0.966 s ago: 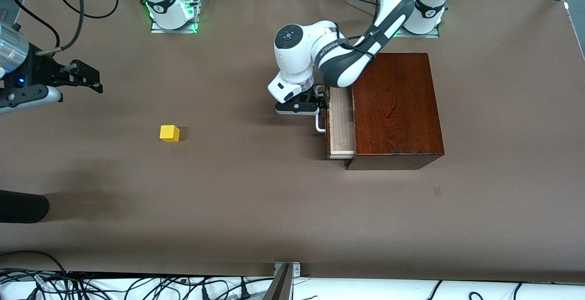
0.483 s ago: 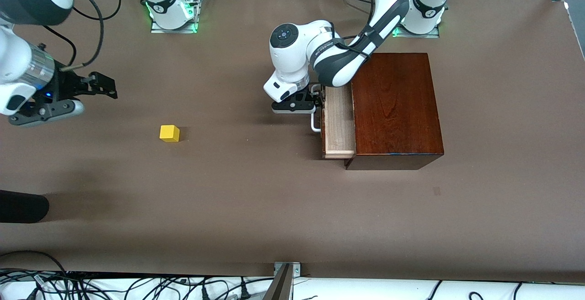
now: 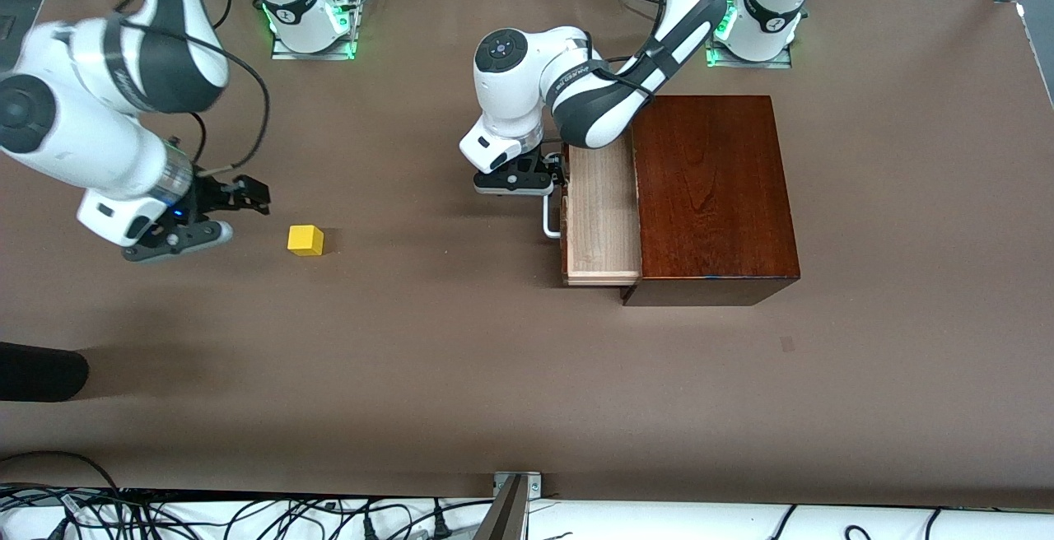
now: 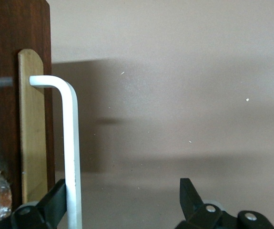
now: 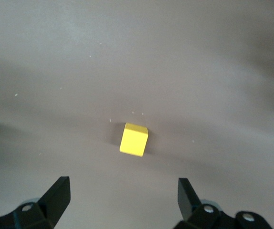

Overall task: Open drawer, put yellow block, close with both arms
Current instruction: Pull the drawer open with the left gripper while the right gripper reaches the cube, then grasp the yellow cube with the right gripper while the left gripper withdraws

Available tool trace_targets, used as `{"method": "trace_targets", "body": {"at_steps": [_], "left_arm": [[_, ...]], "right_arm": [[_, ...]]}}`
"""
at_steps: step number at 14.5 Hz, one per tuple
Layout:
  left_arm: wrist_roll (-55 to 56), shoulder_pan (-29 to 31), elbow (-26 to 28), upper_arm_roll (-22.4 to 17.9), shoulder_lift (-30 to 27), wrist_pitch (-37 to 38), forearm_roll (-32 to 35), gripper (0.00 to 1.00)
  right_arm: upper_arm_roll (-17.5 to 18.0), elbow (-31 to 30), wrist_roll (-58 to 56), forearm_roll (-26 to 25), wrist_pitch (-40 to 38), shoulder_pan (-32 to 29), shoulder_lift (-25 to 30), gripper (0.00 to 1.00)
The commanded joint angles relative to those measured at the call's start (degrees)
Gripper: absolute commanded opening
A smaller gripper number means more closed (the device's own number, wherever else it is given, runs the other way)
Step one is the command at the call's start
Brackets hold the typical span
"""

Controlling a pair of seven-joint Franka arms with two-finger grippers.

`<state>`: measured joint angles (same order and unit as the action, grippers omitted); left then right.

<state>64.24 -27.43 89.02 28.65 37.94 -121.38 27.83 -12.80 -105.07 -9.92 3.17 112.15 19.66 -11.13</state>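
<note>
The dark mahogany box [image 3: 715, 194] stands near the left arm's base. Its pale wood drawer [image 3: 603, 211] is pulled partly out toward the right arm's end. My left gripper [image 3: 557, 176] is open at the white handle [image 3: 549, 223]. In the left wrist view [image 4: 122, 191] one finger [image 4: 55, 200] lies against the handle bar [image 4: 72, 152], which stands between the jaws. The yellow block [image 3: 305, 239] sits on the table. My right gripper [image 3: 249, 197] is open and empty, over the table beside the block toward the right arm's end. The right wrist view [image 5: 122, 188] shows the block [image 5: 134, 139] ahead of the jaws.
The brown table [image 3: 461, 359] carries only the box and the block. A black object [image 3: 41, 371] juts in at the right arm's end, nearer the camera. Cables and a metal bracket [image 3: 515, 491] run along the near edge.
My left gripper has drawn the drawer farther out toward the right arm's end. My right arm has swung in and come down toward the yellow block, still well above it.
</note>
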Motion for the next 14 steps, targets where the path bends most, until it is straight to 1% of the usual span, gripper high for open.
{"method": "trace_targets", "body": {"at_steps": [1, 2, 3, 4, 6, 8, 10, 12, 14], "left_arm": [[0.01, -0.26, -3.23, 0.53, 0.48, -0.61, -1.29, 1.00], [-0.17, -0.08, -3.76, 0.61, -0.23, 0.08, -1.37, 1.00], [0.70, -0.26, -3.41, 0.70, -2.58, 1.57, -1.72, 1.00], [0.97, -0.26, -3.41, 0.70, -4.96, 5.41, -2.25, 1.00], [0.80, 0.00, -3.94, 0.70, -9.44, 13.06, -4.26, 1.00], [-0.16, 1.05, -3.94, 0.53, -13.84, 21.40, -4.80, 1.00], [-4.88, 4.73, -5.07, 0.97, -17.01, 27.31, -5.93, 1.00], [-13.83, 10.52, -7.27, 0.70, -18.86, 31.01, -11.10, 1.00], [-19.83, 16.50, -9.03, 0.88, -20.18, 33.39, -14.63, 1.00]], "right_arm": [[0.50, -8.46, 0.87, 0.60, 9.63, 0.29, 1.02, 1.00], [0.59, -11.71, 0.87, 0.87, 14.01, 0.29, 1.02, 1.00], [0.59, -14.18, 1.05, 0.87, 17.28, 0.29, 1.02, 1.00], [0.59, -15.85, 1.13, 0.87, 19.75, 0.29, 0.94, 1.00], [0.59, -17.45, 1.22, 1.04, 22.40, 0.29, -0.37, 1.00], [0.59, -17.72, 1.22, 3.67, 23.72, 0.29, -2.74, 1.00], [0.59, -18.77, 1.22, 4.56, 25.91, 0.29, -4.24, 1.00], [0.59, -19.73, 1.22, 4.56, 28.46, 0.29, -5.56, 1.00], [0.59, -21.58, 1.22, 4.56, 31.71, 0.29, -5.92, 1.00]]}}
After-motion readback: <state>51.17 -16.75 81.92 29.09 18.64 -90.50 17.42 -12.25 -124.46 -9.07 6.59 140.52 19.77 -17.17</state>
